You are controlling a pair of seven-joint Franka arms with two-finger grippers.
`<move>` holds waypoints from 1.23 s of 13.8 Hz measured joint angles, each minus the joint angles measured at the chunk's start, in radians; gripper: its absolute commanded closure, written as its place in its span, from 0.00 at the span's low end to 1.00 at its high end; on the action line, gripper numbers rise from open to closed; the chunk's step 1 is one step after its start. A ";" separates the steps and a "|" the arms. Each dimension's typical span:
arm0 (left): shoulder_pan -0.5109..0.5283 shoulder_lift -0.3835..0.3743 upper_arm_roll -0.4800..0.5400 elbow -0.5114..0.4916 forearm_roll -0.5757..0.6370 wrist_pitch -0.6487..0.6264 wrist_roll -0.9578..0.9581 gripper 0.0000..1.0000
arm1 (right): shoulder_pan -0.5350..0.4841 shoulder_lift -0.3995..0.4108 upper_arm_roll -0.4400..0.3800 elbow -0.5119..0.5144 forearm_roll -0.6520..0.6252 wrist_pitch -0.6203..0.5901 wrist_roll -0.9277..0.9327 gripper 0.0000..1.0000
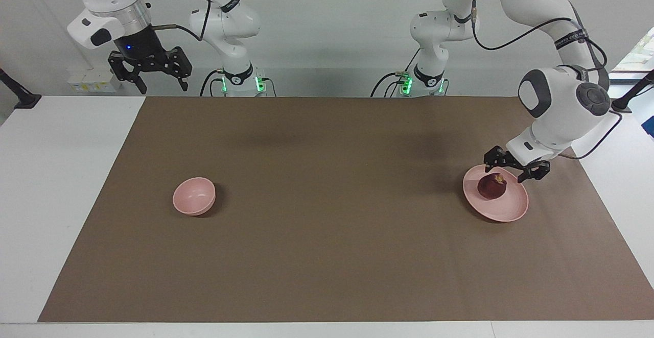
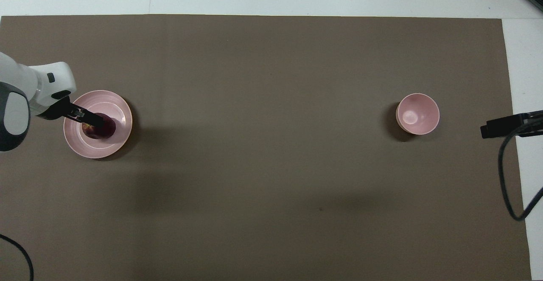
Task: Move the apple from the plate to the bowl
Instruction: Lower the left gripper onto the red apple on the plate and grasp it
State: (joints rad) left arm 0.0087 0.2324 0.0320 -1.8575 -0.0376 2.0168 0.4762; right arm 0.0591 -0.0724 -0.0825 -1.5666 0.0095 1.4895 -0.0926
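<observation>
Two white arms [image 1: 552, 108] had rounded joints with dark grey caps. Black cables ran along them, and green lights glowed at their bases [image 1: 409, 83]. Each ended in a black two-finger gripper [image 1: 148, 67].

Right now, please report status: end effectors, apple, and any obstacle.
Left end effector open, low over apple. Right end effector open, waiting, raised at its own end. Apple on plate, not gripped. Bowl empty, mat between them bare.

Dark red apple [image 1: 491, 186] on pink plate [image 1: 507, 209], pink bowl [image 1: 193, 196] well apart
</observation>
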 measured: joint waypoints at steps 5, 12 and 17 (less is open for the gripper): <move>0.001 0.017 0.001 -0.077 0.000 0.084 0.011 0.00 | 0.000 0.000 0.000 0.000 0.000 0.000 0.000 0.00; 0.008 0.069 0.001 -0.101 0.000 0.183 0.014 0.60 | 0.000 0.000 0.000 0.000 0.000 0.000 0.000 0.00; 0.009 0.082 0.000 -0.086 -0.001 0.191 0.015 1.00 | 0.000 0.000 0.000 0.000 0.000 0.000 0.000 0.00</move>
State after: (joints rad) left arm 0.0175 0.3146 0.0320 -1.9439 -0.0382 2.2083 0.4910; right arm 0.0591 -0.0724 -0.0825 -1.5666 0.0095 1.4895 -0.0926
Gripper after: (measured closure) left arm 0.216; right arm 0.000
